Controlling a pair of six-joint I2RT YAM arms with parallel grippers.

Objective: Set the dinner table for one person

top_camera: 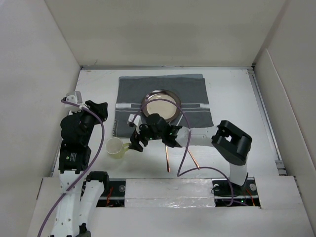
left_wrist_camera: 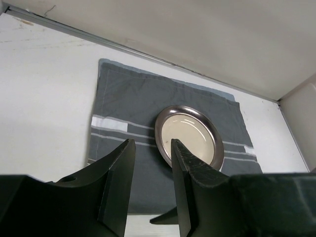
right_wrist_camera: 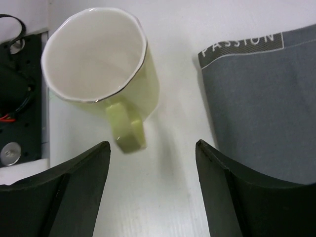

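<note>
Top external view: white counter (top_camera: 232,94) with a dark grey striped mat (top_camera: 192,94) toward the far side, and on it a round metal plate (top_camera: 161,105). Just off the mat's near left corner, a pale yellow-green mug (top_camera: 115,147); stands upright on bare counter, beside the cloth and not on it. Closer to the arm bases, two thin copper-coloured sticks (top_camera: 168,157), probably chopsticks; lie apart from each other, off the mat.

Right end effector (right_wrist_camera: 153,148): hovers low at the mug, jaws spread wide, gripping nothing. Mug handle turned toward the gap, not yet between the fingers.

Left end effector (left_wrist_camera: 151,145): raised at the left side, jaws parted, empty, facing mat and plate.

Step in hand, by judgement: the mug's place beside the plate. If a grasp is meant, calls for easing forward until handle or wall sits between the jaws, then closing and lifting without tipping. Otherwise, on to the sticks: thin, flat on the counter, needing a low, careful pinch.
</note>
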